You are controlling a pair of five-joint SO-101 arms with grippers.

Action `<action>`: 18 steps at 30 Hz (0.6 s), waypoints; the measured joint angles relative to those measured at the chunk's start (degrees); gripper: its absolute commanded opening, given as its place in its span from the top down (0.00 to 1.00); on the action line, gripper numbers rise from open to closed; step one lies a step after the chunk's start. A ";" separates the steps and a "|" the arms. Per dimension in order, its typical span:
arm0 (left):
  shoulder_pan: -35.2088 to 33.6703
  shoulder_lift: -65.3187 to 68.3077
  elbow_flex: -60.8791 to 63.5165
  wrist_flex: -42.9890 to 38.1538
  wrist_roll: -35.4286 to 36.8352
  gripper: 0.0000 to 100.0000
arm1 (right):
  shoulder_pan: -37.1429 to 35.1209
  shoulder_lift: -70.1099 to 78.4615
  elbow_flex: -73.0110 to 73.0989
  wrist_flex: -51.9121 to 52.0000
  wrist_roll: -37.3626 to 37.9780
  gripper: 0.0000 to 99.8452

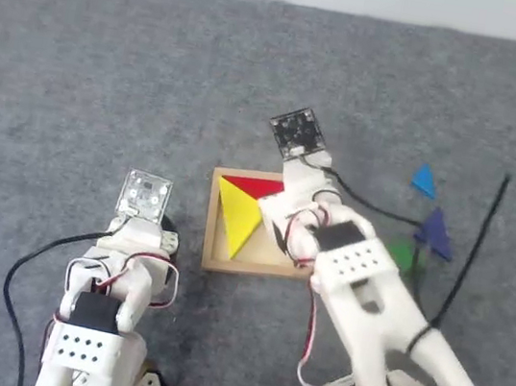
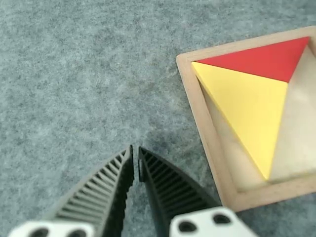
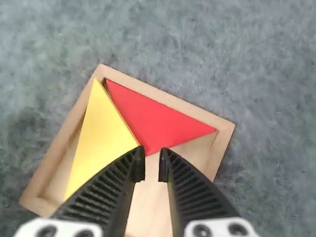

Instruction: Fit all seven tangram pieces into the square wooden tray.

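The square wooden tray (image 1: 247, 267) lies mid-table with a yellow triangle (image 1: 237, 217) and a red triangle (image 1: 257, 188) inside, meeting along one edge. My right gripper (image 3: 150, 165) hangs over the tray (image 3: 224, 128), its tips above the corner of the red triangle (image 3: 153, 121) beside the yellow one (image 3: 101, 133), slightly open and holding nothing. My left gripper (image 2: 136, 150) is shut and holds nothing, over bare carpet left of the tray (image 2: 207, 143). A light blue triangle (image 1: 424, 181), a dark blue piece (image 1: 436, 232) and a green piece (image 1: 401, 256) lie on the carpet right of the tray.
Grey carpet covers the table. A black cable (image 1: 470, 254) runs down the right side past the loose pieces, and another cable (image 1: 27, 275) loops by the left arm (image 1: 116, 298). The right arm (image 1: 362, 277) reaches across the tray's right part.
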 measured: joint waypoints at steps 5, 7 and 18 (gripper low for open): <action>0.00 0.00 0.00 0.00 0.00 0.99 | 0.00 9.32 -4.75 -0.35 0.35 0.94; 0.00 0.00 0.00 0.00 0.00 0.99 | 0.00 12.57 -6.59 -0.35 0.53 0.94; 0.00 0.00 0.00 0.00 0.00 0.99 | -0.97 22.33 -12.40 -0.35 0.70 0.95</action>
